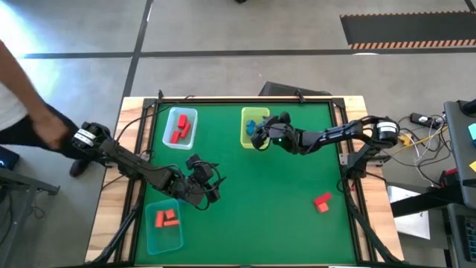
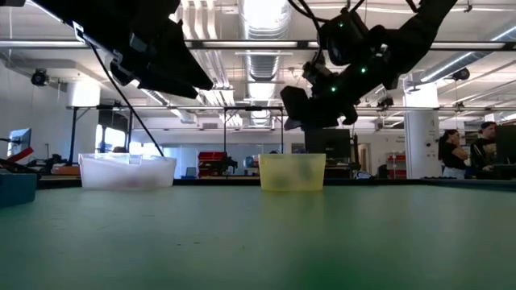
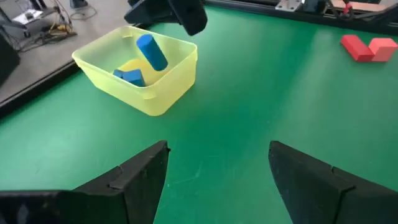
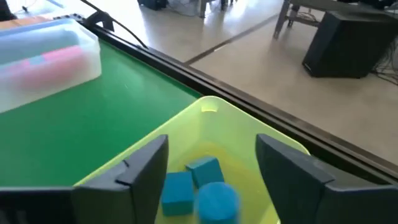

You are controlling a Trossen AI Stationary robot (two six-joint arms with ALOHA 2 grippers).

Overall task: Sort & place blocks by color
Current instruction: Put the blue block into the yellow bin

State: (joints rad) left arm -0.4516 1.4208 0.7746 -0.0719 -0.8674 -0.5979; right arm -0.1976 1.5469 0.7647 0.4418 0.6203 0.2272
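High view: take the yellow-green tray (image 1: 253, 128) as the landmark. The right gripper (image 1: 259, 135) hangs over it, while the left gripper (image 1: 202, 181) waits well away from it, near the teal tray (image 1: 164, 227) that holds orange-red blocks (image 1: 166, 218). Red blocks (image 1: 179, 129) lie in the pale blue tray (image 1: 180, 128) beside the landmark, and two more red blocks (image 1: 322, 202) sit loose on the green mat, well apart from it.

Low view: the right gripper (image 2: 310, 109) hovers just above the yellow-green tray (image 2: 292, 171), not touching its rim.

Left wrist view: this claw's fingers (image 3: 144, 171) stand wide apart and empty; a blue cylinder (image 3: 152, 51) is tilted inside the tray, seemingly dropping.

Right wrist view: the right claw is open, gripping nothing, and blue blocks (image 4: 189, 180) rest inside the tray directly below.

The release looks done, so the arm should rise straight up clear of the tray wall before swinging toward the loose red pair.
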